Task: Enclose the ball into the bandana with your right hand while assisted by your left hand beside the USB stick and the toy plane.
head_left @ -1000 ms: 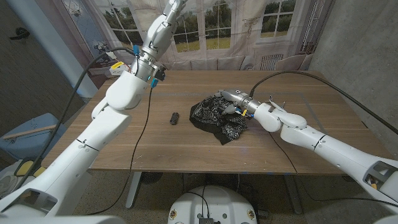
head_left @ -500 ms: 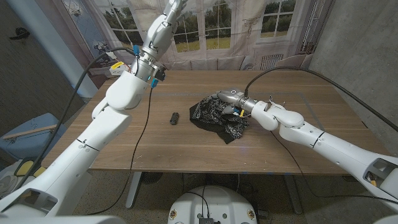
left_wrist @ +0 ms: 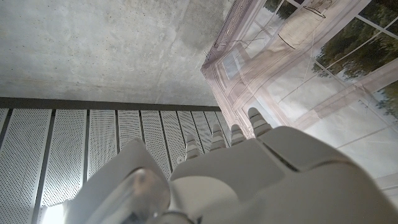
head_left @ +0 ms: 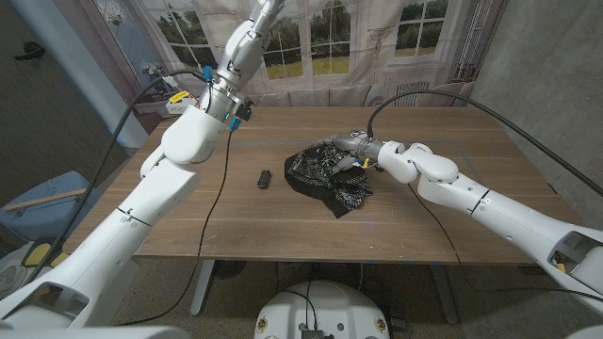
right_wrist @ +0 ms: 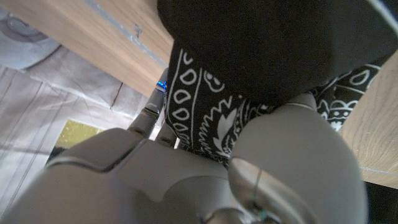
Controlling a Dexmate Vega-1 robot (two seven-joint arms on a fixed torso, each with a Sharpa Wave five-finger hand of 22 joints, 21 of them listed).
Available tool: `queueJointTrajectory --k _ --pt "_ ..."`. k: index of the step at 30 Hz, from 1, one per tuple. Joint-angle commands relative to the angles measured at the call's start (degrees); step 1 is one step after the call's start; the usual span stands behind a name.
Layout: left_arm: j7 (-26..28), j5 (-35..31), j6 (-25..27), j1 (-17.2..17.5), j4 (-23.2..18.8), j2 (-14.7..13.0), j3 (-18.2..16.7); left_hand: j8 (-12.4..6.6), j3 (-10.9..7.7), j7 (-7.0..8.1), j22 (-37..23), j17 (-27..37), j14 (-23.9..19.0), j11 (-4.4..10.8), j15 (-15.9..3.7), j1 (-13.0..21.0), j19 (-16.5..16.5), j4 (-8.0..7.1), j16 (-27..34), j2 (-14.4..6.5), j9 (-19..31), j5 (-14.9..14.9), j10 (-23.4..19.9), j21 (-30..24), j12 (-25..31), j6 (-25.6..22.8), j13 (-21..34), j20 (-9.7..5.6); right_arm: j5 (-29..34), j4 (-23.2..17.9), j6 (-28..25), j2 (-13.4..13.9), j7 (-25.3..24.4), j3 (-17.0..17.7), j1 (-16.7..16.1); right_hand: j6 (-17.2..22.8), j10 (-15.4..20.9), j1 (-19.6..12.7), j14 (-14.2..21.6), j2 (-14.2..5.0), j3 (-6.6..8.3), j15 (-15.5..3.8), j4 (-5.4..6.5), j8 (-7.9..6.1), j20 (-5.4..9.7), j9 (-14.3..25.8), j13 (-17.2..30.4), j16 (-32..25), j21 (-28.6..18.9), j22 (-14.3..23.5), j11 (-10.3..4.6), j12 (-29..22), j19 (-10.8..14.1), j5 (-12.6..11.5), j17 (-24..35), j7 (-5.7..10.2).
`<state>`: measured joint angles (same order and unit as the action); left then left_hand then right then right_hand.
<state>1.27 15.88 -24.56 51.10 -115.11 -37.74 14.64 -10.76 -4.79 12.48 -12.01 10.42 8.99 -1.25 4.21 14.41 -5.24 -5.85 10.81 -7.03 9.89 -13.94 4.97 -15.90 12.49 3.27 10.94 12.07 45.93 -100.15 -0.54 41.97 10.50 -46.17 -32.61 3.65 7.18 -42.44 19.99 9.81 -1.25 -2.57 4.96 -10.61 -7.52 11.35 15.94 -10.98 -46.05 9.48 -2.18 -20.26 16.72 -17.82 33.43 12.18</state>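
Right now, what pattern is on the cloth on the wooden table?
White paisley on the black cloth bandana, best seen in the right wrist view.

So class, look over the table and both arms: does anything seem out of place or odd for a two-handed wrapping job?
Yes. The left hand is raised off the table, facing ceiling and window, not helping. The right hand works alone at the crumpled bandana. A small dark stick lies apart on the table.
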Motion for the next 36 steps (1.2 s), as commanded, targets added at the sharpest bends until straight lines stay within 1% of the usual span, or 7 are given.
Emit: queueJointTrajectory --k 1,5,8,16,22,27,36 --pt "0.2 -0.2 0.5 -0.3 0.0 0.1 0.3 0.02 0.24 -0.01 0.0 -0.1 0.2 -0.18 -0.29 -0.3 -0.2 0.07 -0.1 0.4 0.2 0.3 0.3 0.2 0.0 -0.4 0.1 0.10 -12.7 -2.3 -6.8 0.1 18.0 2.3 1.2 -1.3 -1.1 1.8 -2.1 0.01 -2.32 -1.36 0.66 -0.31 -2.10 0.1 -0.2 -0.1 2.3 0.2 0.72 1.3 -2.1 -0.9 -0.8 0.19" --pt "0.2 -0.1 0.7 -0.4 0.1 0.1 0.3 0.05 0.24 0.00 0.0 -0.1 0.3 -0.17 -0.20 -0.3 -0.2 0.12 -0.1 0.4 0.2 0.3 0.4 0.3 -0.1 -0.4 0.1 0.10 -22.0 -1.7 -9.1 -0.4 22.7 4.5 2.0 -2.3 -2.7 2.5 -4.9 0.20 -4.20 -0.54 0.68 -0.26 -2.65 0.1 -0.4 0.2 4.4 0.2 0.73 2.6 -4.3 -1.5 -1.6 0.29" --pt "-0.1 0.6 0.7 -0.4 0.2 0.1 0.5 0.08 0.24 0.01 0.0 -0.1 0.3 -0.08 0.04 -0.3 -0.3 0.16 -0.1 0.5 0.2 0.3 0.5 0.3 -0.1 -0.4 0.1 0.10 -26.3 -1.3 -11.1 -0.3 25.5 4.6 3.4 -3.2 -4.9 2.4 -8.9 -0.04 -6.20 1.14 0.34 -0.34 -4.06 0.1 -0.6 0.4 7.0 0.3 1.51 4.3 -6.7 -2.7 -2.6 0.25" --pt "0.0 0.5 1.0 -0.5 -0.1 0.0 0.5 0.14 0.24 0.02 0.0 -0.1 0.5 -0.21 0.17 -0.2 -0.5 0.25 -0.2 0.5 0.2 0.3 0.5 0.4 -0.2 -0.3 0.1 0.10 -37.1 1.8 -12.2 0.0 29.4 5.0 6.3 -4.6 -5.4 2.1 -11.3 0.04 -7.76 2.12 -0.08 -0.22 -4.40 0.0 -0.7 0.4 8.5 0.3 1.99 5.0 -7.6 -3.6 -3.3 0.18" --pt "0.1 0.4 1.2 -0.5 -0.1 0.0 0.5 0.18 0.23 0.03 0.0 -0.1 0.5 -0.13 0.19 -0.2 -0.5 0.31 -0.2 0.5 0.2 0.3 0.5 0.5 -0.2 -0.2 0.1 0.10 -49.7 9.5 -10.7 -1.7 34.8 5.6 8.9 -4.8 -6.5 2.1 -14.7 -0.04 -10.27 4.67 -0.48 -0.57 -4.54 0.0 -0.8 0.2 11.4 0.4 3.13 6.1 -10.3 -5.3 -4.2 -0.80" --pt "0.2 0.5 1.5 -0.6 -0.1 0.0 0.5 0.22 0.23 0.03 0.1 -0.1 0.6 -0.13 0.14 -0.2 -0.6 0.35 -0.2 0.6 0.2 0.3 0.6 0.5 -0.2 -0.1 0.1 0.10 -58.9 15.6 -7.9 -3.3 37.2 6.7 9.5 -4.3 -6.4 2.2 -15.4 -0.25 -10.99 5.52 -0.49 -0.79 -4.60 0.0 -0.8 0.1 12.1 0.4 3.72 6.2 -10.8 -5.8 -4.5 -1.81" --pt "0.3 0.9 2.1 -0.6 0.0 -0.2 0.4 0.27 0.24 0.02 0.1 -0.1 0.6 -0.20 0.17 -0.1 -0.5 0.47 -0.2 0.7 0.2 0.3 0.5 0.5 -0.2 0.0 0.1 0.08 -74.1 25.8 -1.6 -7.6 37.7 11.1 7.7 -2.6 -5.6 3.1 -15.5 -1.67 -11.93 7.00 0.14 -1.39 -4.63 -0.1 -0.9 -0.6 13.0 0.5 5.31 6.2 -10.6 -6.9 -4.9 -4.28"
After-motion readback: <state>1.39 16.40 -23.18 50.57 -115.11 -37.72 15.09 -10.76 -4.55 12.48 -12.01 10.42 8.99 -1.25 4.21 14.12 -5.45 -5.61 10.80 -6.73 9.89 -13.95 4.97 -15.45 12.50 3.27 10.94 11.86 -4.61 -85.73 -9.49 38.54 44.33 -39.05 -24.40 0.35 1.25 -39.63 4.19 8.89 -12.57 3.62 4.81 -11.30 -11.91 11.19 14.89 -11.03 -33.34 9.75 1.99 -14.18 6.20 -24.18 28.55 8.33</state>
